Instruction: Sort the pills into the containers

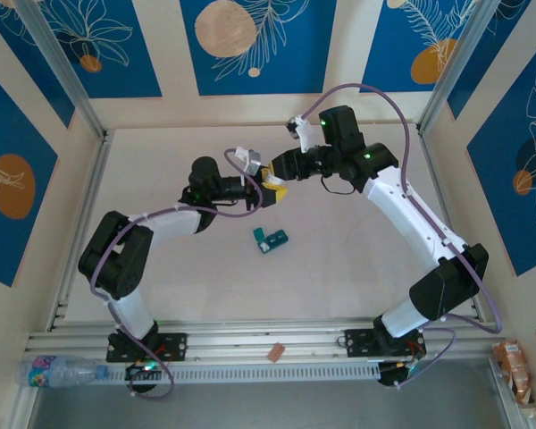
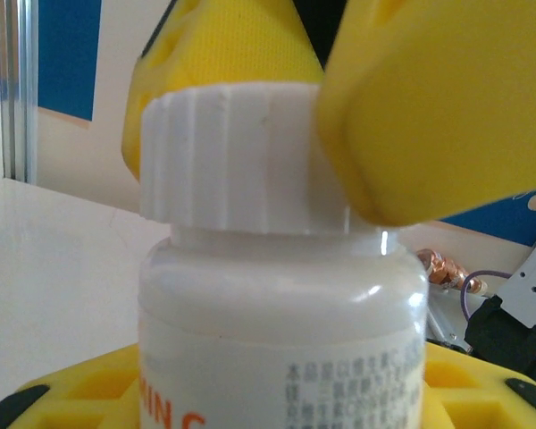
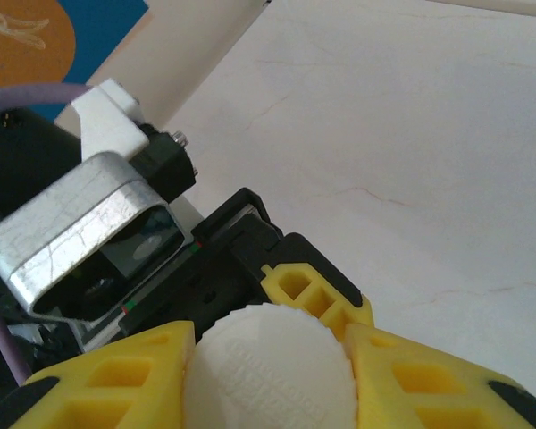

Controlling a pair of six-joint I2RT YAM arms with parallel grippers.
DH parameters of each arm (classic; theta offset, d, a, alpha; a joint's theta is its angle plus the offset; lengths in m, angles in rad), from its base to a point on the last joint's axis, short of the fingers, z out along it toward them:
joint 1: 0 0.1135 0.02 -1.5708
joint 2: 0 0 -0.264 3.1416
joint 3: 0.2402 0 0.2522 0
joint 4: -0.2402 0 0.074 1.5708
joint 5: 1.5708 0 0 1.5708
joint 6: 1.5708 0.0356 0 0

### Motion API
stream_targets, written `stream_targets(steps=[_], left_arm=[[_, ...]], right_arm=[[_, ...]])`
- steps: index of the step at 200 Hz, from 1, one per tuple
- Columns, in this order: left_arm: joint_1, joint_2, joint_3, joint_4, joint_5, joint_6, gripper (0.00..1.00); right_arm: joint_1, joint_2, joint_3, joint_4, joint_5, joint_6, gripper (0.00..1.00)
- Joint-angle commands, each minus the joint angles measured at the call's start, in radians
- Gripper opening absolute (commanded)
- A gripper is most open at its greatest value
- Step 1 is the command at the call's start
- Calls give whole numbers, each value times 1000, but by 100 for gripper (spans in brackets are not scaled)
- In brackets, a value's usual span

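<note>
A: Where is the teal pill organiser?
B: It lies on the pale bench, near the middle, on the near side of both end effectors and apart from them. Whether its lids are up cannot be told.
A: And the left end effector?
B: Its yellow fingers grip the body of a white bottle with orange lettering, just beyond the organiser.
A: The right end effector?
B: It meets the left one head-on. Its yellow fingers press on either side of the bottle's ribbed white cap, closed around it.
</note>
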Motion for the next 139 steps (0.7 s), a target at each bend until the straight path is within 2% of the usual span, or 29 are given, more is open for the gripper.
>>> stream_targets(steps=[1, 37, 66, 95, 120, 139], left_arm=[[-4, -28, 29, 35, 13, -2, 0], [-4, -29, 18, 30, -26, 25, 0], [-3, -32, 17, 13, -38, 40, 0], [-4, -37, 11, -5, -43, 57, 0], [-3, -37, 9, -7, -42, 61, 0], [-4, -32, 9, -7, -39, 59, 0]], right_arm=[[22, -32, -59, 26, 73, 92, 34], [144, -66, -185, 85, 359, 392, 35], [214, -64, -227, 133, 463, 444, 35], [187, -72, -199, 102, 453, 415, 38], [134, -116, -177, 99, 367, 354, 55], [78, -151, -155, 87, 247, 281, 67]])
